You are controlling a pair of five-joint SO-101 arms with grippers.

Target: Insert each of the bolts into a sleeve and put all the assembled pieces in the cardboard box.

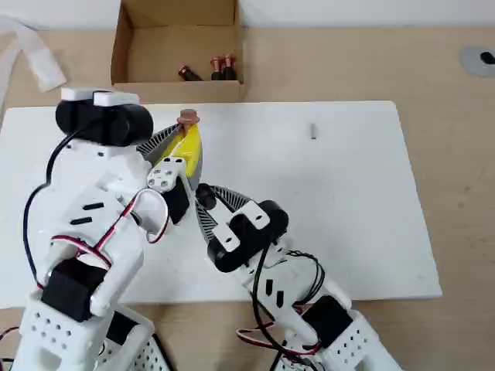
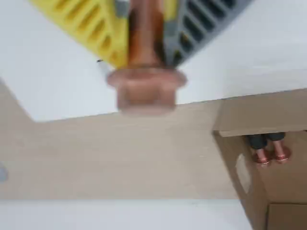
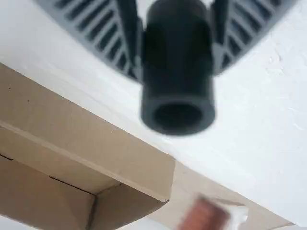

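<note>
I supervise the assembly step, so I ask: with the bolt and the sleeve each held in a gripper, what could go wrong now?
1. The bolt and the sleeve are apart and not lined up, so insertion may miss.
2. The left gripper holds the bolt by its shank, with the head sticking out; a push may slide it.
3. The two arms are close and might collide.

Counts:
- Box [image 1: 120,48]: 1.
- Assembled pieces [image 1: 217,68]: 3, all inside the box, against its near wall.
- Bolt [image 1: 188,118]: 1, held in the left gripper, just outside the box's near wall.
- Sleeve [image 3: 177,72]: 1, empty, farther from the box than the bolt.
- Board [image 1: 348,232]: 1, white, beside the box.
- Grey item [image 1: 313,131]: 1, small, unidentifiable.
- Arms [image 1: 93,224]: 2.
</note>
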